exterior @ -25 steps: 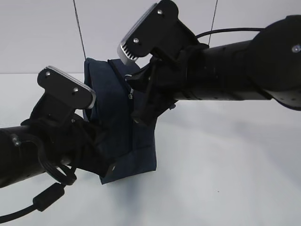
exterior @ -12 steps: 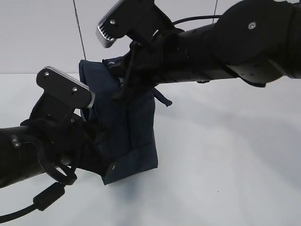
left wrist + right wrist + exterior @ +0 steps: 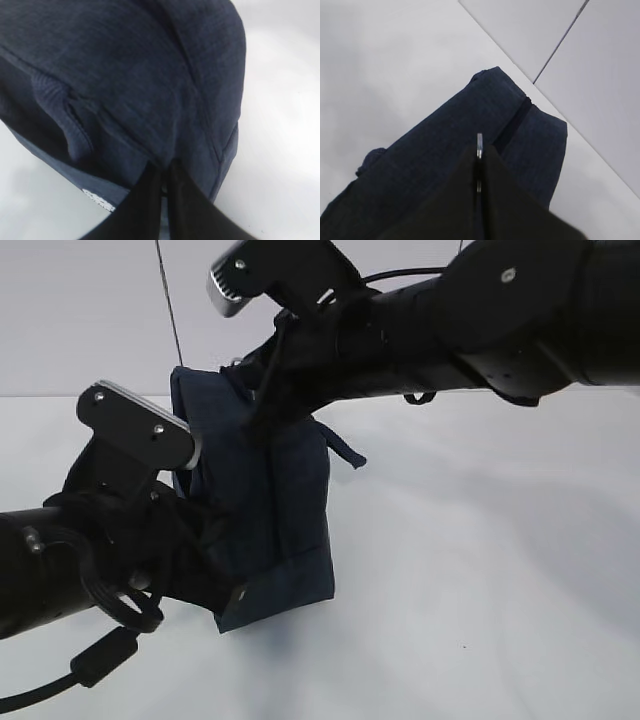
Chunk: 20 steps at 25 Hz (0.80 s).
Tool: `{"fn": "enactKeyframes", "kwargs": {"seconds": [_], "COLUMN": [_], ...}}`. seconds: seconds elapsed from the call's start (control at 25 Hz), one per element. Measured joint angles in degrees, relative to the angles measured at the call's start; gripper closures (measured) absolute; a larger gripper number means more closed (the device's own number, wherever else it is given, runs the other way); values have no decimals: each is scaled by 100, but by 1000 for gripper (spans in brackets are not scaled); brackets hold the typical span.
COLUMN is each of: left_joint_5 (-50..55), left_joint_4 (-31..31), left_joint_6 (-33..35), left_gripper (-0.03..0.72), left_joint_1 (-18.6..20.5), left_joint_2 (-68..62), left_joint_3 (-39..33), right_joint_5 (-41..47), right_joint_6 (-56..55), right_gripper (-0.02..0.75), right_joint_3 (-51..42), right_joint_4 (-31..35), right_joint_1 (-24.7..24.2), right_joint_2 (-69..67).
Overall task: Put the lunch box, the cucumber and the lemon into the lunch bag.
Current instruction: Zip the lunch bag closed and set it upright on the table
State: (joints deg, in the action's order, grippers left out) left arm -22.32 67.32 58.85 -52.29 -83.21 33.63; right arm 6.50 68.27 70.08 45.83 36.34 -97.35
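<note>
The dark navy lunch bag (image 3: 270, 510) stands tilted on the white table between both arms. My left gripper (image 3: 164, 172) is shut on the bag's fabric near a lower corner. In the exterior view it (image 3: 205, 540) is at the bag's left side, mostly hidden. My right gripper (image 3: 479, 150) is shut on the metal ring pull (image 3: 479, 140) of the zipper, over the bag's top (image 3: 445, 140). In the exterior view it (image 3: 262, 415) is at the bag's upper edge. The bag fills the left wrist view (image 3: 150, 75). The lunch box, cucumber and lemon are out of view.
White table (image 3: 480, 570) to the right of the bag and a white wall behind with thin dark lines (image 3: 168, 300). My left arm's cable (image 3: 100, 660) loops at the lower left. A loose strap (image 3: 345, 450) hangs off the bag's right side.
My right arm has swung up and to the left with the ring pull in its jaws, from the bag's upper right to its top edge. The left arm has held still.
</note>
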Motion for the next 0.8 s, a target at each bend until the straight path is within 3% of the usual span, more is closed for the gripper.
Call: {"fn": "enactKeyframes", "kwargs": {"seconds": [0.8], "left_joint_5": [0], "left_joint_4": [0], "left_joint_6": [-10], "left_gripper": [695], "left_joint_1": [0], "left_joint_2": [0], "left_joint_3": [-2], "right_joint_5": [161], "right_joint_6": [0], "right_gripper": [730], "right_joint_3": [1055], "right_joint_4": [987], "right_joint_1": [-11], "right_joint_2": [-871]}}
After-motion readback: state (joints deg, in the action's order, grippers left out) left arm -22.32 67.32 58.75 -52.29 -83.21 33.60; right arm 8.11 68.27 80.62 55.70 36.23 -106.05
